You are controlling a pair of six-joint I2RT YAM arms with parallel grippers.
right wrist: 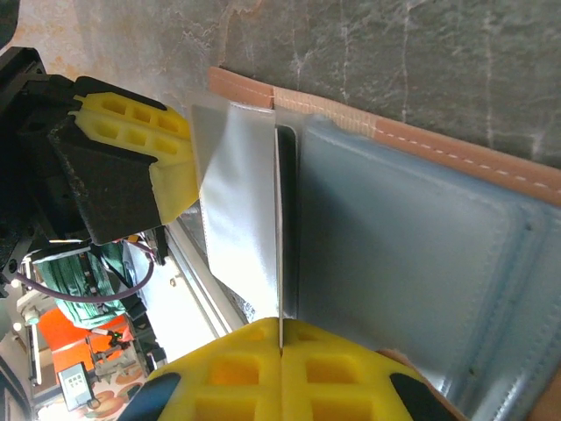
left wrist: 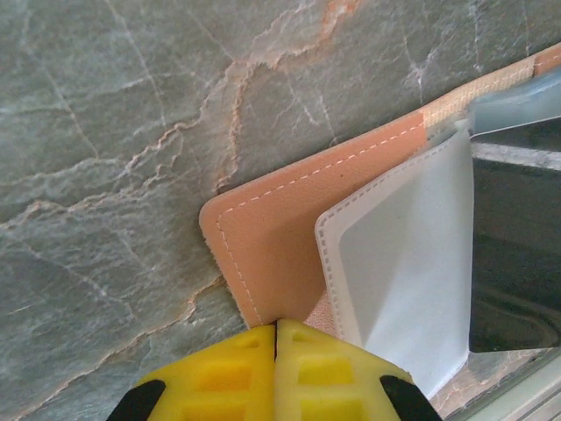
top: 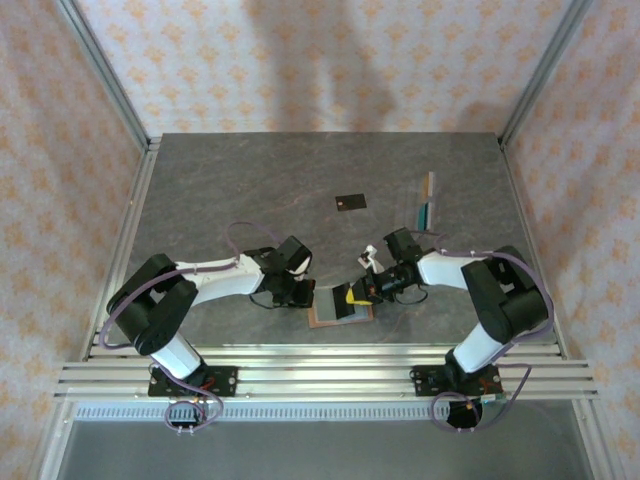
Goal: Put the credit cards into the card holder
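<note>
The card holder [top: 325, 318] lies open near the table's front edge, a tan cover [left wrist: 280, 237] with clear sleeves [left wrist: 403, 263]. My left gripper [top: 308, 296] is shut on the cover's edge [left wrist: 277, 329]. My right gripper [top: 350, 293] is shut on a thin credit card, seen edge-on [right wrist: 280, 228] and standing between the sleeves [right wrist: 412, 254]. In the left wrist view that card looks dark [left wrist: 517, 254]. A black card [top: 350, 201] lies mid-table. A teal card [top: 425, 213] and another thin card [top: 431, 184] lie further right.
Aluminium rails [top: 320, 375] run along the near edge right beside the holder. Frame posts [top: 110, 80] and patterned walls close in the table on three sides. The left gripper's fingers [right wrist: 131, 123] sit close to the held card.
</note>
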